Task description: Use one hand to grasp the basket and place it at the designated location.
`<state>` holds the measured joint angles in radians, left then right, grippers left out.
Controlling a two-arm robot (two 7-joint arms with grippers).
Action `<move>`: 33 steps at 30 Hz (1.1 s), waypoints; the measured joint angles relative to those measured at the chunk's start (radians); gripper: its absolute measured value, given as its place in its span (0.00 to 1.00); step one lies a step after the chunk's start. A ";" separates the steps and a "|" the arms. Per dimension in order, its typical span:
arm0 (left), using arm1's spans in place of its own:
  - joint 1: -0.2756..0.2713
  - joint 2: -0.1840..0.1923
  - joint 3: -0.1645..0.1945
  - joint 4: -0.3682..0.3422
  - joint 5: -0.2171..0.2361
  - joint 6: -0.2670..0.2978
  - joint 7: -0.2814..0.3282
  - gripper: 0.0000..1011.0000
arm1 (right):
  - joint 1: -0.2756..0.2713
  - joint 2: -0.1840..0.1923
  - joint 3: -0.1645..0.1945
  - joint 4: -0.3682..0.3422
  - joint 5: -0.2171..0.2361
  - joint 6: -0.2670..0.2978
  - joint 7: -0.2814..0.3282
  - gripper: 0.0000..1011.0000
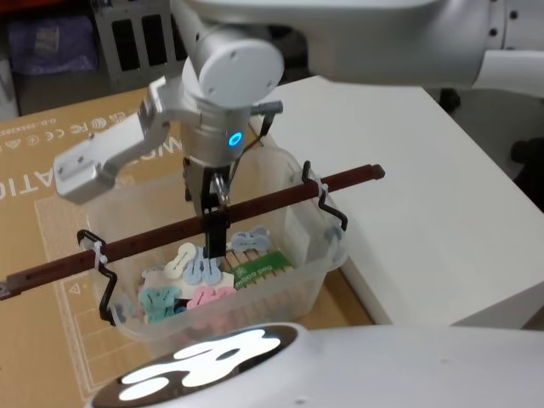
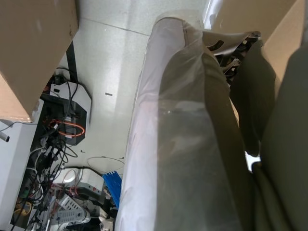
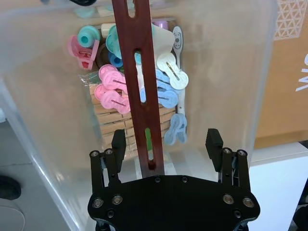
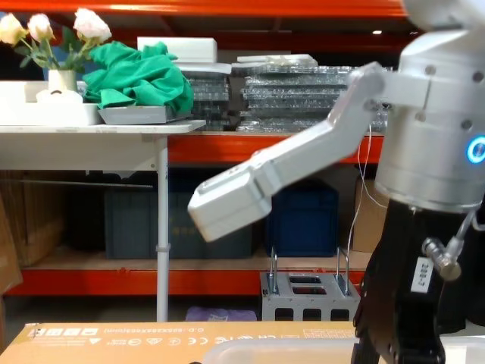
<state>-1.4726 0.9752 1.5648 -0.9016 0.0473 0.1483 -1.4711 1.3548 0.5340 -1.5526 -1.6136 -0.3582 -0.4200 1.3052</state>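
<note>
Right gripper (image 3: 166,139), jaws apparently astride handle (image 3: 139,72)

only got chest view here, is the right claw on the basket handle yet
observer: not yet. the right claw is open, its fingers standing either side of the reddish-brown handle with gaps showing.
operator: where along the bar
observer: about the middle, roughly halfway between the black hooks at the basket's two ends.
operator: whats the basket sitting on
observer: the basket sits on brown cardboard, right beside a white table.
</note>
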 joint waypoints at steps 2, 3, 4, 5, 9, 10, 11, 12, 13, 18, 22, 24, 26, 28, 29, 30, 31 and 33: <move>0.000 0.000 0.000 0.000 0.000 0.000 0.000 0.00 | 0.003 0.004 0.004 -0.003 0.007 -0.002 0.002 0.99; 0.000 0.000 0.000 0.000 0.000 0.000 0.000 0.00 | 0.008 0.007 0.008 -0.003 0.019 -0.005 0.007 0.99; 0.000 0.000 0.000 0.000 0.000 0.000 0.000 0.00 | 0.010 0.009 0.011 -0.004 0.025 -0.006 0.009 0.99; 0.000 0.000 0.000 0.000 0.000 0.000 0.000 0.00 | 0.013 0.012 0.013 -0.005 0.030 -0.008 0.011 0.99; 0.000 0.000 0.000 0.000 0.000 0.000 0.000 0.00 | 0.029 0.029 0.028 -0.012 0.055 -0.016 0.017 0.99; 0.000 0.000 0.000 0.000 0.000 0.000 0.000 0.00 | 0.031 0.031 0.031 -0.013 0.058 -0.017 0.018 0.99; 0.000 0.000 0.000 0.000 0.000 0.000 0.000 0.00 | 0.033 0.033 0.032 -0.013 0.060 -0.018 0.019 0.99; 0.000 0.000 0.000 0.000 0.000 0.000 0.000 0.00 | 0.037 0.040 0.037 -0.016 0.066 -0.020 0.019 0.99; 0.000 0.000 0.000 0.000 0.000 0.000 0.000 0.00 | 0.037 0.040 0.037 -0.016 0.066 -0.020 0.019 0.99; 0.000 0.000 0.000 0.000 0.000 0.000 0.000 0.00 | 0.052 0.077 0.060 -0.035 0.093 -0.030 0.020 0.99; 0.000 0.000 0.000 0.000 0.000 0.000 0.000 0.00 | 0.061 0.104 0.079 -0.048 0.113 -0.039 0.020 0.99; 0.000 0.000 0.000 0.000 0.000 0.000 0.000 0.00 | 0.063 0.118 0.089 -0.058 0.124 -0.044 0.020 0.99; 0.000 0.000 0.000 0.000 0.000 0.000 0.000 0.00 | 0.067 0.130 0.100 -0.064 0.134 -0.048 0.020 0.99; 0.000 0.000 0.000 0.000 0.000 0.000 0.000 0.00 | 0.069 0.139 0.108 -0.071 0.144 -0.052 0.020 0.99; 0.000 0.000 0.000 0.000 0.000 0.000 0.000 0.00 | 0.072 0.153 0.119 -0.079 0.155 -0.057 0.020 0.99; 0.000 0.000 0.000 0.000 0.000 0.000 0.000 0.00 | 0.073 0.160 0.124 -0.084 0.161 -0.059 0.020 0.99; 0.000 0.000 0.000 0.000 0.000 0.000 0.000 0.00 | 0.074 0.166 0.129 -0.088 0.166 -0.062 0.019 0.99; 0.000 0.000 0.000 0.000 0.000 0.000 0.000 0.00 | 0.077 0.186 0.144 -0.100 0.178 -0.068 0.019 0.99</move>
<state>-1.4725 0.9752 1.5648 -0.9016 0.0473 0.1483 -1.4711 1.4316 0.7195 -1.4086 -1.7134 -0.1802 -0.4878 1.3243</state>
